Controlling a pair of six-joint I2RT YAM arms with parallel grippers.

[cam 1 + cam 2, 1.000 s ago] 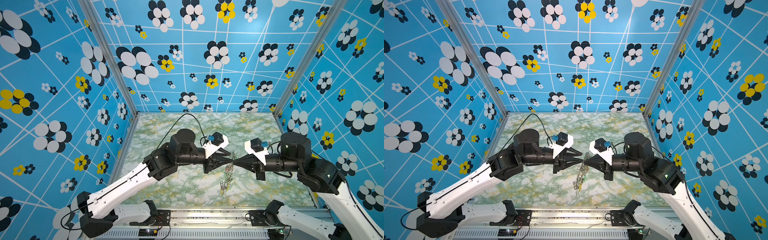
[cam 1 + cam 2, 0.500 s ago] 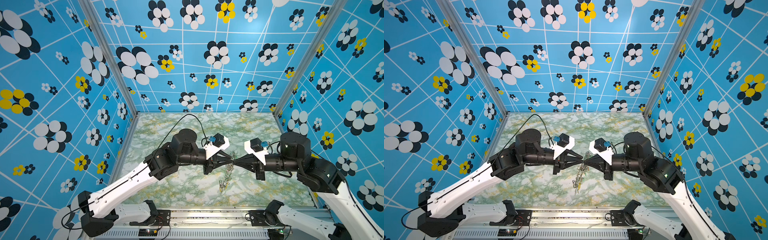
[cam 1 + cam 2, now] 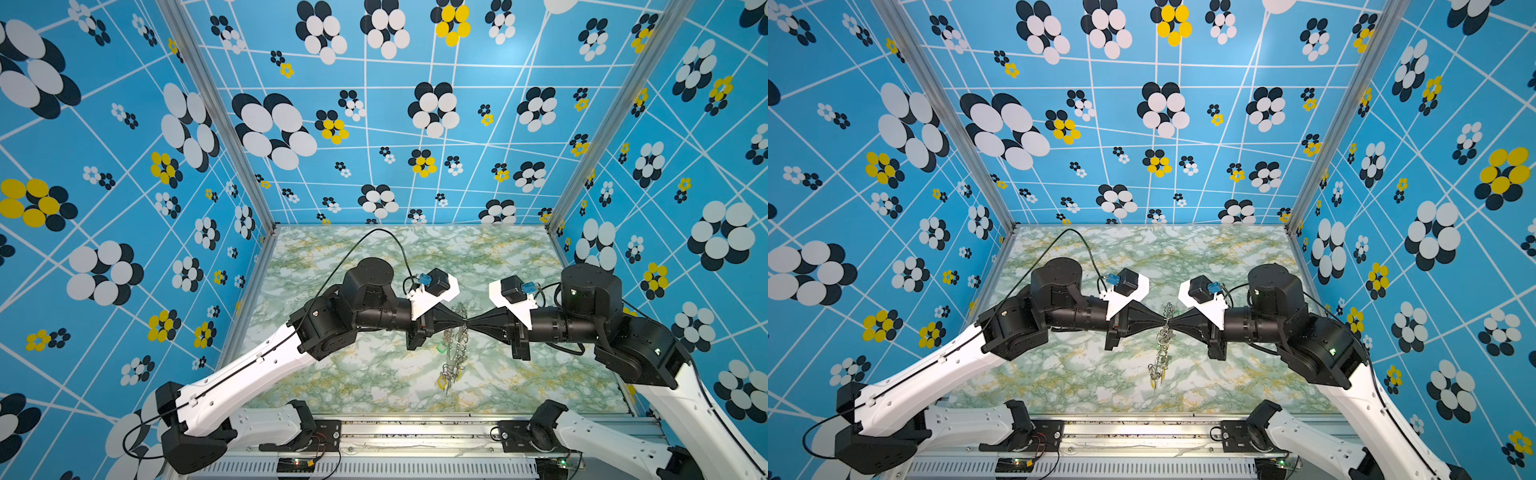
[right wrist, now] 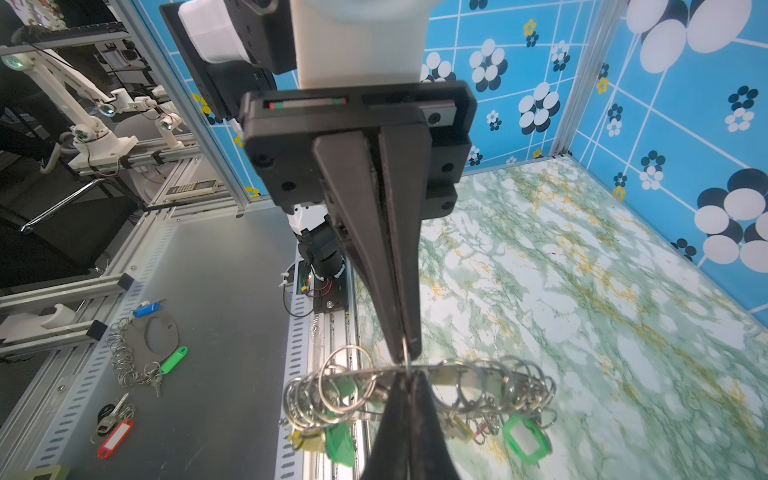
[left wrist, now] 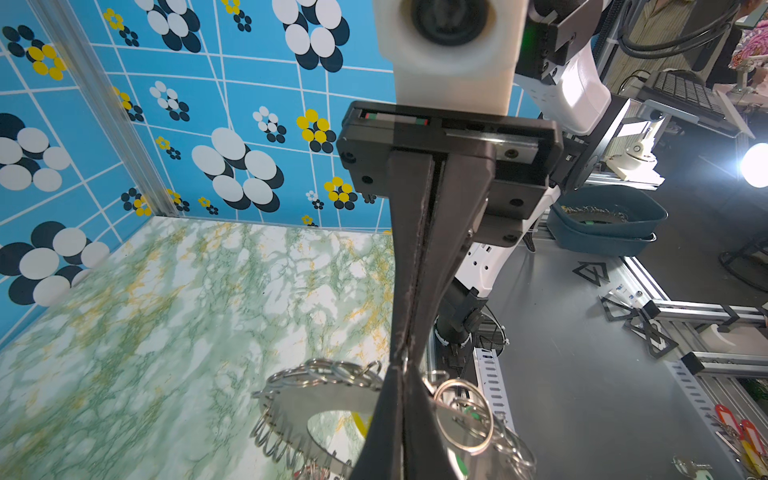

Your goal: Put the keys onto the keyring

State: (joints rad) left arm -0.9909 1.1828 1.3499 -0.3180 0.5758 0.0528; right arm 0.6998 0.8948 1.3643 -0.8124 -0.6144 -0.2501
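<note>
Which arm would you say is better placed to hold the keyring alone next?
Left, probably: right pincer visibly clamps metal of the keyring; left pincer has just shut there too, as if to take over, its catch hidden.

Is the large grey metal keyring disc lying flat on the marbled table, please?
No, the keyring hangs edge-on, pinched between the left gripper and right gripper.

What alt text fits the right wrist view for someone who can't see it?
The shut right tool pinches the rim of a grey metal keyring held edge-on in the air, and the shut left tool meets it from the opposite side. Wire loops and green tags hang from it above the green marbled tabletop.
</note>
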